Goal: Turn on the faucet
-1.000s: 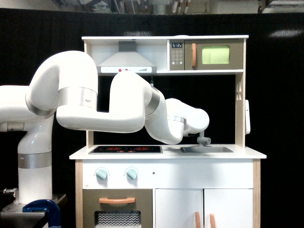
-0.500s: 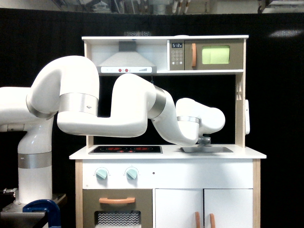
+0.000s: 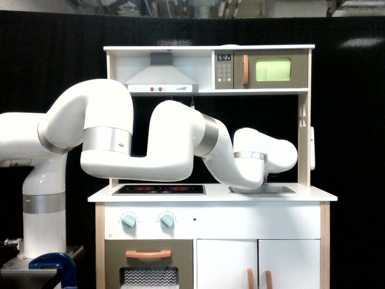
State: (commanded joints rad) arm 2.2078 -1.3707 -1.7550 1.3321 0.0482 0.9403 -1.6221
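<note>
My white arm reaches from the exterior view's left across the toy kitchen, and its last bulky link [image 3: 264,158] hangs low over the grey sink [image 3: 278,189] on the counter's right half. That link covers the grey faucet almost entirely. Only a small dark sliver shows at the link's lower right edge, and I cannot tell what it is. The gripper itself is hidden behind the wrist, so neither its fingers nor any contact with the faucet's lever can be seen.
The black stovetop [image 3: 159,189] lies left of the sink. Two mint-green knobs [image 3: 128,220] sit on the front panel. Above the arm are a shelf with a range hood [image 3: 160,78] and a microwave [image 3: 269,70]. A wooden side post [image 3: 305,138] stands close to the wrist's right.
The arm has swung toward the exterior view's right over the sink. The faucet base seen below the wrist a second ago is now covered by it.
</note>
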